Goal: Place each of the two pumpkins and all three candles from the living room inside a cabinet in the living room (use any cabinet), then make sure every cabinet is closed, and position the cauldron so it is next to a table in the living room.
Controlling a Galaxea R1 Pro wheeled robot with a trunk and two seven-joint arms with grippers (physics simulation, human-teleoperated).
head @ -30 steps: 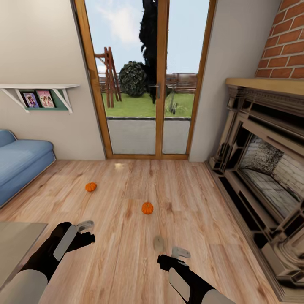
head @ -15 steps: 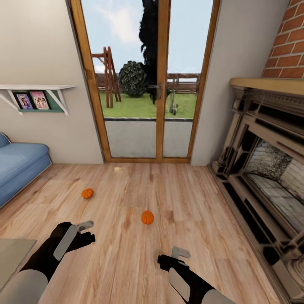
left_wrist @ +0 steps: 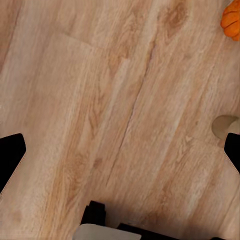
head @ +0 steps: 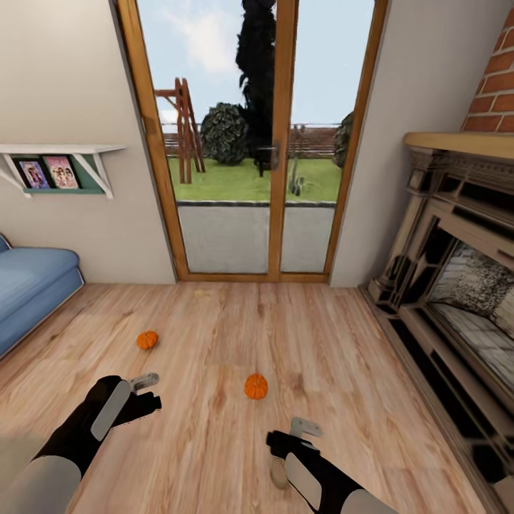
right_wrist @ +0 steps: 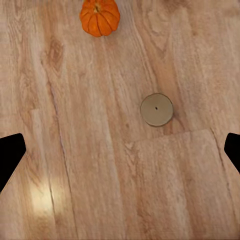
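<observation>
Two orange pumpkins lie on the wooden floor: one [head: 147, 340] to the left, the other [head: 255, 386] nearer the middle, ahead of both arms. A tan candle [head: 278, 474] stands on the floor right beside my right forearm, partly hidden by it. My left gripper [head: 146, 389] hovers open over bare floor, short of the left pumpkin. My right gripper [head: 303, 430] is open too. The right wrist view looks down on the candle [right_wrist: 156, 109] and the nearer pumpkin [right_wrist: 100, 16], with the gripper [right_wrist: 120, 152] empty. The left wrist view catches a pumpkin's edge [left_wrist: 231, 20] and a candle [left_wrist: 225, 126].
A glass double door [head: 275, 143] with a wooden frame is straight ahead. A blue sofa [head: 28, 285] sits at the left under a wall shelf [head: 57, 160]. A brick fireplace [head: 457, 285] lines the right side. Open wooden floor lies between them.
The whole view has shifted, so the camera moved towards the door and a bit left. Pumpkins and candle sit lower in view; the candle now lies beside my right forearm. Both arms keep their pose.
</observation>
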